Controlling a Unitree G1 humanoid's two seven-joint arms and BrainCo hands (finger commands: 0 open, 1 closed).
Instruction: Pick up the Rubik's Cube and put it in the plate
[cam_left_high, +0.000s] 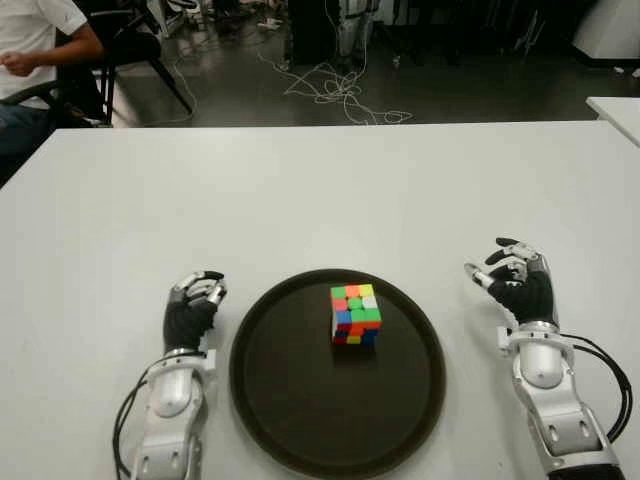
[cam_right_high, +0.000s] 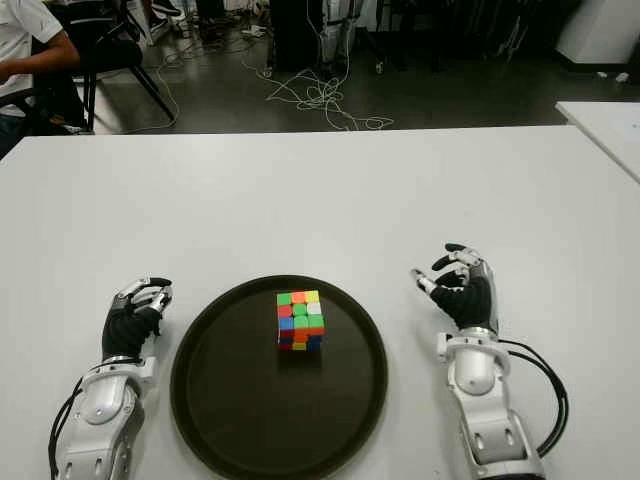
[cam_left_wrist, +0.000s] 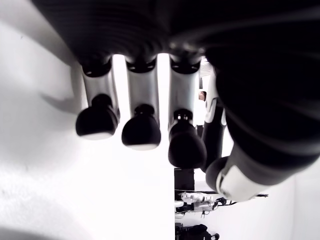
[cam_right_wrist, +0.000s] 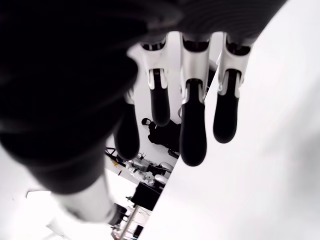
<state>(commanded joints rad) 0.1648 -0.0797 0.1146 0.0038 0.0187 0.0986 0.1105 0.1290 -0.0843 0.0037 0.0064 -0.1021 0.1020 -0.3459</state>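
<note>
1. the wide white rectangular table (cam_left_high: 320, 190) fills most of both eye views, with a dark floor strewn with white cables (cam_left_high: 335, 85) beyond its far edge.
2. a round dark brown plate (cam_left_high: 290, 420) lies on the table's near side, between the two hands.
3. the right hand (cam_left_high: 515, 280) shows to the plate's right, apart from it, fingers loosely spread and holding nothing.
4. the left hand (cam_left_high: 192, 305) shows just left of the plate, fingers curled in, empty.
5. the multicoloured rubik's cube (cam_left_high: 356, 314) sits flat inside the plate, slightly beyond its centre; a cube has no long axis, its top face up, one side facing the robot.
6. the wrist views show the fingertips (cam_left_wrist: 141, 132) and (cam_right_wrist: 192, 135) from below; only the eye views show cube and plate.
7. a seated person (cam_left_high: 35, 50) appears at far left.
</note>
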